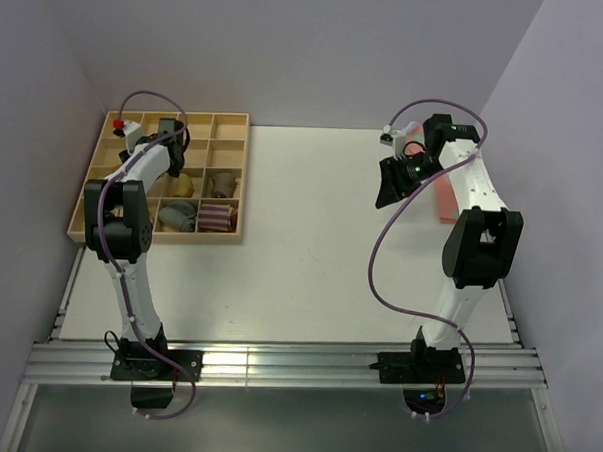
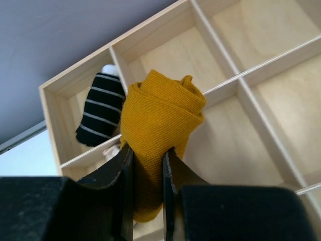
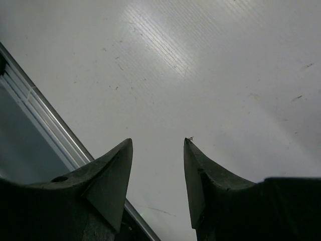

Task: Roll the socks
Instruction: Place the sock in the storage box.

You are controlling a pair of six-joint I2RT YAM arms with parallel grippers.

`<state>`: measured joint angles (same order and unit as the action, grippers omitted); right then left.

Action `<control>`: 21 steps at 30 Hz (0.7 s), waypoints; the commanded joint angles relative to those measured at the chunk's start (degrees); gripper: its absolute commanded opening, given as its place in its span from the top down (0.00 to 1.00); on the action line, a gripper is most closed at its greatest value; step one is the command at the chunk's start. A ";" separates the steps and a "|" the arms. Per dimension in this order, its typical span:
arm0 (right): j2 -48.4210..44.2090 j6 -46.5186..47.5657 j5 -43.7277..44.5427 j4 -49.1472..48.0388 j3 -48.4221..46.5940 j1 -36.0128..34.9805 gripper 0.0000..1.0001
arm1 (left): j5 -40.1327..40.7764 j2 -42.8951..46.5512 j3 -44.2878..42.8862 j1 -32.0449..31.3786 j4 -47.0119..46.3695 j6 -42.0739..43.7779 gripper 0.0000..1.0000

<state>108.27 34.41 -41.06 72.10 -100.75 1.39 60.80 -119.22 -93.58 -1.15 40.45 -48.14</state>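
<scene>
The socks [image 2: 160,115] are a mustard-orange roll pinched between the two black fingers of my left gripper [image 2: 147,150], which is shut on it. In the left wrist view the roll hangs over the wooden compartment tray [image 2: 241,83]. From above, the left gripper [image 1: 170,145] sits over the tray's [image 1: 231,118] middle compartments, and the arm hides the roll there. My right gripper [image 1: 391,185] hovers over the right of the white table. It stands open [image 3: 158,143] with nothing between its fingers.
A black sock bundle with white stripes [image 2: 100,108] lies in the tray's near left corner compartment. Beige [image 1: 184,186], grey [image 1: 220,184] and striped [image 1: 217,218] bundles fill the tray's near compartments. A flat pink slab [image 1: 446,197] lies by the right arm. The table's metal rail [image 3: 45,120] shows below the right gripper.
</scene>
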 commanded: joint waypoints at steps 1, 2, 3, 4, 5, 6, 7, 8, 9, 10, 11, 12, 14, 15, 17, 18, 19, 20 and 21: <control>-1.74 0.65 0.10 -1.78 0.38 0.11 0.48 | -1.20 -1.53 -4.23 0.36 -2.12 3.48 1.00; -1.40 0.74 0.01 -1.70 0.29 0.11 0.48 | -1.64 -2.33 -5.02 0.36 -1.69 3.75 0.99; -1.13 0.74 0.01 -1.61 0.20 0.11 0.48 | -1.73 -4.07 -6.86 0.36 -0.99 3.58 1.00; -0.78 0.83 -0.16 -1.43 0.03 0.11 0.48 | -1.56 -5.14 -7.84 0.36 -0.11 3.32 1.00; -0.60 0.92 -0.25 -1.34 0.11 0.11 0.48 | -1.64 -5.93 -9.41 0.36 0.85 3.23 1.00; -0.52 1.01 -0.16 -1.78 0.29 0.11 0.48 | -1.73 -7.16 -9.86 0.36 1.04 3.05 1.00; -0.34 1.01 -0.08 -1.87 0.81 0.19 0.48 | -1.99 -7.69 -9.95 0.36 0.78 3.23 1.00; -0.34 1.01 0.10 -2.13 0.90 0.11 0.48 | -2.61 -7.96 -10.13 0.36 0.25 3.49 1.00; -0.25 0.92 0.19 -2.22 1.08 0.11 0.48 | -3.05 -8.74 -10.13 0.36 0.25 3.40 1.00; -0.08 1.18 0.19 -2.14 0.99 0.11 0.48 | -3.22 -9.19 -10.39 0.44 0.33 3.40 1.00; 0.10 1.18 0.28 -2.13 0.91 0.11 0.48 | -3.75 -9.71 -11.00 0.44 0.51 3.49 1.00; 0.19 1.27 0.36 -2.22 1.08 0.11 0.48 | -3.84 -10.93 -11.36 0.44 1.73 2.88 1.00; 0.10 1.27 0.45 -2.48 1.26 0.19 0.48 | -4.71 -11.74 -11.71 0.44 1.83 2.79 1.00; 0.10 1.27 0.54 -2.57 1.34 0.11 0.48 | -5.94 -12.09 -11.45 0.53 0.96 3.66 1.00; -0.07 1.18 0.63 -2.84 1.52 0.11 0.48 | -7.26 -12.26 -11.10 0.53 0.08 4.97 1.00; -0.16 1.18 0.54 -3.10 1.78 0.11 0.48 | -9.79 -12.35 -10.92 0.53 -0.89 5.94 1.00; -0.34 1.18 0.54 -3.19 1.96 0.11 0.48 | -10.69 -12.61 -10.92 0.62 -1.42 6.47 1.00; -0.34 1.09 0.54 -3.28 2.05 0.11 0.48 | -11.65 -13.40 -11.62 0.71 -1.16 7.18 1.00; -0.34 1.18 0.54 -3.28 2.22 0.11 0.48 | -14.19 -13.93 -12.23 0.80 -0.81 7.36 1.00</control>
<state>108.29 34.83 -40.38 70.08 -99.37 1.39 53.82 -131.59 -103.02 -0.45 40.58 -43.24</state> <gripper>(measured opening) 0.522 0.234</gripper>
